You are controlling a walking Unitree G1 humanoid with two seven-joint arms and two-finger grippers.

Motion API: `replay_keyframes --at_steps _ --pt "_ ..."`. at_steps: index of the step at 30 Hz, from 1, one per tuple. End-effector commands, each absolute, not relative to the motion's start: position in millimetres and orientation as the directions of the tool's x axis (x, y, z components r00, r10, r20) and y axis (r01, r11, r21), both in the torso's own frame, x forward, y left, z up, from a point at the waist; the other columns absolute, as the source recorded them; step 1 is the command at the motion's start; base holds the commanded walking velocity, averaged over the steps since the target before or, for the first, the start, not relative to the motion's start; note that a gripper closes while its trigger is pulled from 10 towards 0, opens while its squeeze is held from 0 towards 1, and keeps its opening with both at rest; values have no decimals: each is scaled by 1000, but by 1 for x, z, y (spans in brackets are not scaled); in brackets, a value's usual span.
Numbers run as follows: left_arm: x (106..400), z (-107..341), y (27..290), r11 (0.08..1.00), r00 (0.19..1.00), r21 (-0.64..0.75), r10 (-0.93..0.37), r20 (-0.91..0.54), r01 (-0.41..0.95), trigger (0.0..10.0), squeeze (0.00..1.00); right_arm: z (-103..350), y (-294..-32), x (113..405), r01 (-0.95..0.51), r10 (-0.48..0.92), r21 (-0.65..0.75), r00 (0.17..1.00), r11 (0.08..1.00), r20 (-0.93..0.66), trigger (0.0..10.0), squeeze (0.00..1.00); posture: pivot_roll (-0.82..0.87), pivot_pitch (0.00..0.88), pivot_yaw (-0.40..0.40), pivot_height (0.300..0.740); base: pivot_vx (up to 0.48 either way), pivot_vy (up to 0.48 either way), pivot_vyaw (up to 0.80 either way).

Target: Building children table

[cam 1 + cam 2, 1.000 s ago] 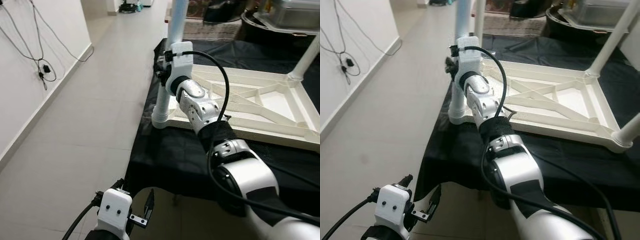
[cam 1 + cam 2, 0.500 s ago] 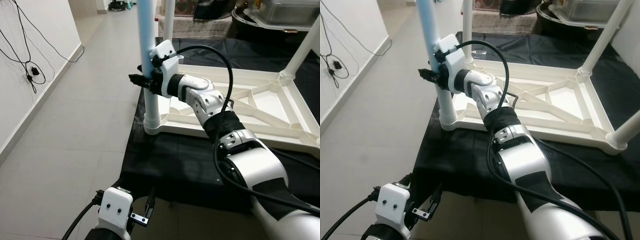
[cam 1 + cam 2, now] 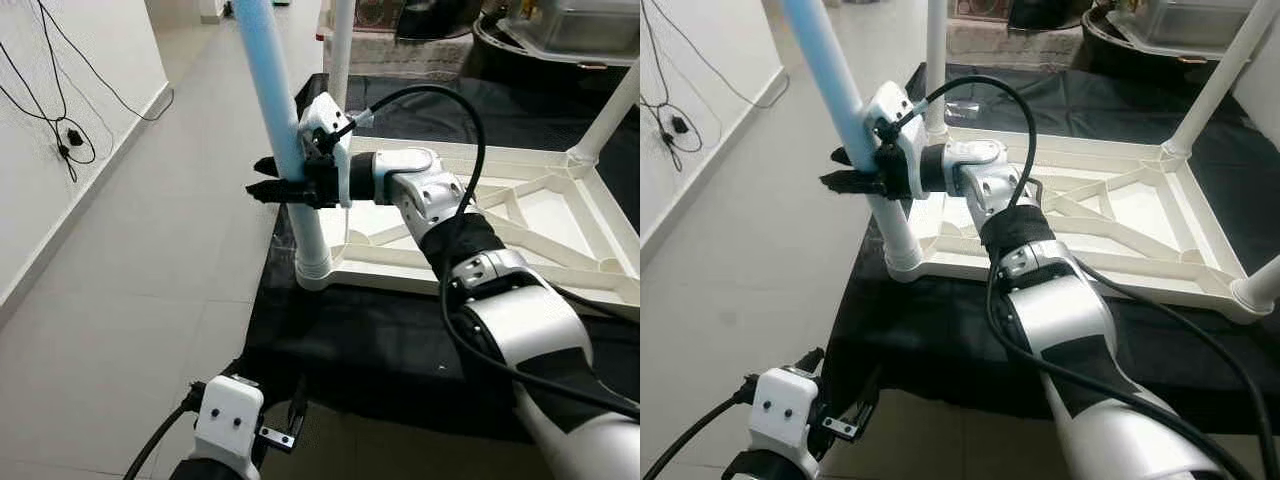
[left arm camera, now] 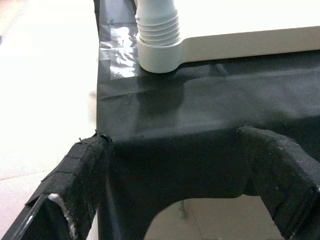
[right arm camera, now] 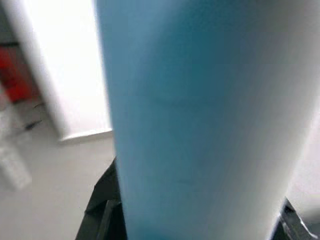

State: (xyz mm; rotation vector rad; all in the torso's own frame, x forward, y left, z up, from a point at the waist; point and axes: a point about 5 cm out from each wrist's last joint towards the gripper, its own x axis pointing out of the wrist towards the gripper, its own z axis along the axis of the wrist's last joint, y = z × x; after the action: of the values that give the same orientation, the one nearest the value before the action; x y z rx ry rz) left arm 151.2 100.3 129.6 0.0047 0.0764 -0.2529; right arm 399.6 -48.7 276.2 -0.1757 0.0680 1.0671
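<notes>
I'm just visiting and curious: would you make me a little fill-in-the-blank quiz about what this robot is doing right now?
1. The right gripper is closed around a table leg coloured light ____.
2. The white tabletop lies ____ on the black cloth.
3. The leg's ribbed end sits in the tabletop's ____ socket.
4. The left gripper hangs low with its fingers ____.

Missing words: blue; upside down; corner; open

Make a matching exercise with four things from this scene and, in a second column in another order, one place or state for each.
1. pale blue plastic table leg
2. white upside-down plastic table top
3. right pincer
4. left pincer

a. hangs low beside the cloth's edge
b. lies on the black cloth
c. stands tilted in the corner socket
d. closed around the leg

Pairs: 1-c, 2-b, 3-d, 4-a
</notes>
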Motion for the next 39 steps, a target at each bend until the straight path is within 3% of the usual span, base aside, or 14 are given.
replay_keyframes --at_steps 1,2,6,17,19,20,23,27,29,31,32,39 --pt "149 126 100 968 965 -3 -249 -88 249 10000 0 211 -62 400 -781 748 55 571 622 -338 10000 0 103 161 -47 740 0 0 0" --pt "149 126 100 968 964 -3 -249 -89 249 10000 0 210 -67 403 -726 702 74 627 684 -337 10000 0 103 161 -47 740 0 0 0" --pt "149 126 101 968 964 -4 -250 -91 251 10000 0 207 -72 404 -690 687 127 651 713 -323 10000 0 103 153 -45 740 0 0 0" --pt "148 125 100 967 962 -5 -254 -95 255 10000 0 204 -78 401 -730 758 209 602 650 -252 10000 0 106 144 -36 740 0 0 0" --pt "147 125 100 967 962 -6 -254 -96 255 10000 0 202 -82 401 -714 749 228 616 662 -244 10000 0 108 142 -38 740 0 0 0" --pt "147 125 100 967 962 -6 -255 -97 256 10000 0 205 -89 404 -673 719 261 673 692 -172 10000 0 108 142 -38 740 0 0 0" --pt "147 125 100 967 962 -6 -255 -97 256 10000 0 212 -92 406 -667 720 304 685 680 -106 10000 0 106 144 -35 740 0 0 0" --pt "148 125 101 966 962 -5 -256 -97 257 10000 0 228 -96 403 -756 804 368 594 541 38 10000 0 108 145 -35 740 0 0 0" --pt "148 125 101 966 962 -5 -256 -97 257 10000 0 229 -97 402 -771 815 359 577 526 45 10000 0 108 145 -35 740 0 0 0" --pt "148 125 101 966 962 -4 -257 -97 258 10000 0 228 -97 399 -804 842 328 537 496 44 10000 0 108 148 -34 740 0 0 0" --pt "148 126 101 966 962 -3 -257 -97 258 10000 0 223 -95 394 -854 887 284 461 437 22 10000 0 111 149 -35 740 0 0 0" --pt "148 126 102 966 962 0 -256 -97 257 10000 0 207 -86 387 -907 921 164 376 389 -101 10000 0 111 153 -32 740 0 0 0"
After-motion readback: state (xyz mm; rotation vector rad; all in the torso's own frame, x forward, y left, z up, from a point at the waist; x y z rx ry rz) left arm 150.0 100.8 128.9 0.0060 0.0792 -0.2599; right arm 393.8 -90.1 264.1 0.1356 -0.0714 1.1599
